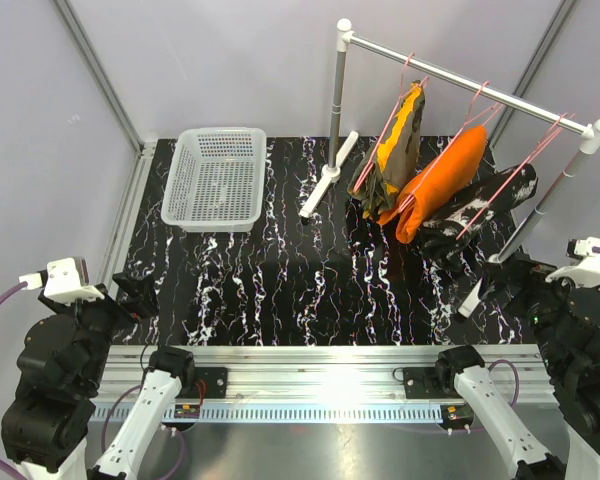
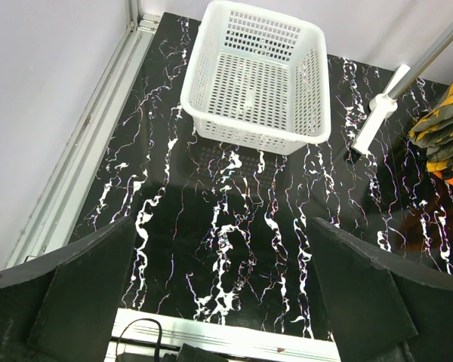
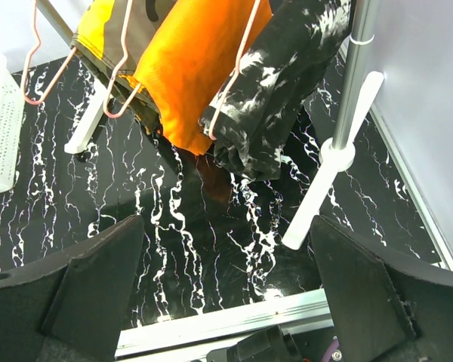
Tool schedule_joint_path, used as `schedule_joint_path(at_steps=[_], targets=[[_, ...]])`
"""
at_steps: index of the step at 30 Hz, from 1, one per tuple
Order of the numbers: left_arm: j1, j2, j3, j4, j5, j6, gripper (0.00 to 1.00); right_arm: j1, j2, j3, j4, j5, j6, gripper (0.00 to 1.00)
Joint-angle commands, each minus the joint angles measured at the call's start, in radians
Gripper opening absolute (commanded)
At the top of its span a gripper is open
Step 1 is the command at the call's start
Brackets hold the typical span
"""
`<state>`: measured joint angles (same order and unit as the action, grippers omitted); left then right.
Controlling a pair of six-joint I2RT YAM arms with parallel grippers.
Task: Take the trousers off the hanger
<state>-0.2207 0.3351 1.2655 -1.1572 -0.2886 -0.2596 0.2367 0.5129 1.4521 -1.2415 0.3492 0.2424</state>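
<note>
From above, three trousers [image 1: 445, 175] hang on pink hangers [image 1: 477, 100] at the far right corner of the desk [image 1: 280, 290]. Left wrist: left hand [image 2: 223, 279] wide, empty. Right wrist: right hand [image 3: 226, 279] wide too; I'd pinch the speckled pair [image 3: 287, 75] low and slide it off

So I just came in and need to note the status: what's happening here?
Nothing is being handled yet. The camouflage trousers, the orange trousers and the black speckled trousers all hang from the rail at the far right. The left claw and right claw are both open and empty, by the near edge of the table. A white basket sits far left.
</note>
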Motion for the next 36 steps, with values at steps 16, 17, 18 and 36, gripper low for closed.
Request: schedule_joint_path(at_steps=[16, 17, 18, 36], targets=[[-0.002, 0.015, 0.006, 0.054, 0.108, -0.003, 0.99, 0.009, 0.337, -0.179, 0.307, 0.365, 0.233, 0.96], [-0.002, 0.018, 0.008, 0.053, 0.112, -0.001, 0.99, 0.009, 0.352, -0.193, 0.367, 0.363, 0.233, 0.95], [-0.002, 0.021, 0.008, 0.05, 0.12, 0.0, 0.99, 0.007, 0.369, -0.202, 0.391, 0.359, 0.239, 0.93], [-0.003, -0.007, -0.025, 0.053, 0.174, 0.02, 0.99, -0.04, 0.584, -0.34, 0.725, 0.447, 0.172, 0.15]])
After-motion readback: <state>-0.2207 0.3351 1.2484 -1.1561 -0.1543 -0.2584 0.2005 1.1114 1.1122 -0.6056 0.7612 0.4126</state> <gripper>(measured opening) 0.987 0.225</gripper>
